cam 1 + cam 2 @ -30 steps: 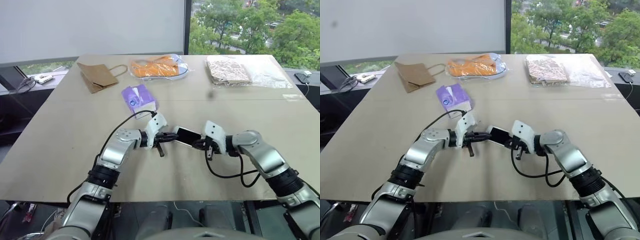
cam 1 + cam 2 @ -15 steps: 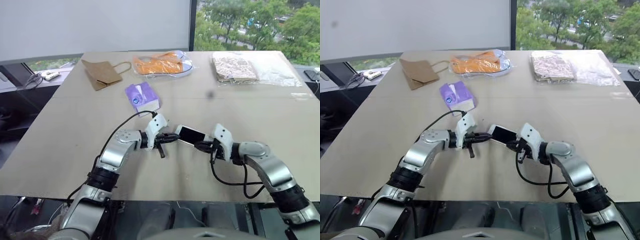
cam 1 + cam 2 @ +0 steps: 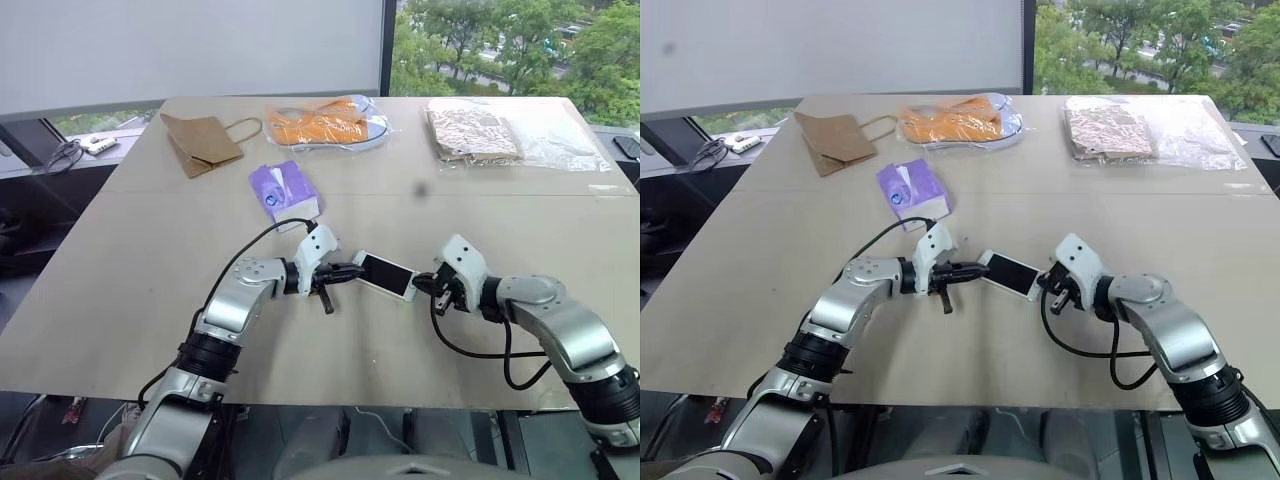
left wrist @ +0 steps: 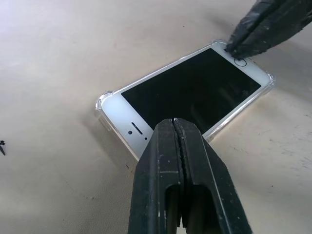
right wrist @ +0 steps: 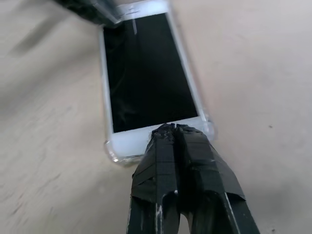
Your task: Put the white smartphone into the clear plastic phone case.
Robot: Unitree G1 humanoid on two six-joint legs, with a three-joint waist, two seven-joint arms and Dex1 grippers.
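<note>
At mid-table I'd press evenly with both closed grippers, left [image 4: 178, 124] and right [image 5: 174, 129], seating phone [image 4: 187, 95] in case [image 4: 101, 101].

White smartphone [image 4: 195, 92] — glossy black glass, smooth white bezel. Clear plastic phone case [image 4: 101, 101] — transparent, shiny rim. Table [image 3: 150, 260] matt beige, faintly scuffed. Gripper fingers [image 5: 187, 165] black, wrapped in wrinkled tape.
</note>
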